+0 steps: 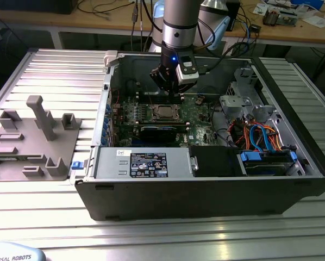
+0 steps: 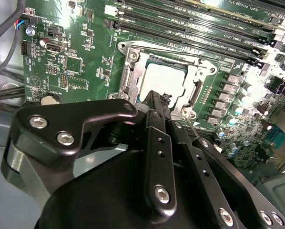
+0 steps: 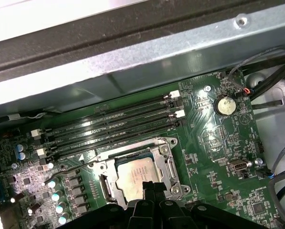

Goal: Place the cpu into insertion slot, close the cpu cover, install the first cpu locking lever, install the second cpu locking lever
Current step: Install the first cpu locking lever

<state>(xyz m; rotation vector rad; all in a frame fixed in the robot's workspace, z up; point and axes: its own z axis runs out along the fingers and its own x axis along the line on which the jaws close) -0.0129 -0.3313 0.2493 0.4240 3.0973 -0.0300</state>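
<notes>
The cpu [image 2: 164, 78] lies in the insertion slot [image 2: 125, 81] under the lowered cpu cover [image 2: 180, 58]. The gripper [image 2: 157, 99] hovers at the slot's far edge with its jaws narrow. Risk: slipping off the unlatched locking lever [image 3: 80, 164] gouges the motherboard [image 2: 80, 67].

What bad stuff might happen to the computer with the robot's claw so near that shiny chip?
The claw hangs right at the edge of the chip and its metal frame, so a push off-centre might scrape or bend them. The thin wire lever beside the frame seems to stick out loose; it might slip and snap back onto the tiny parts of the green board.
</notes>
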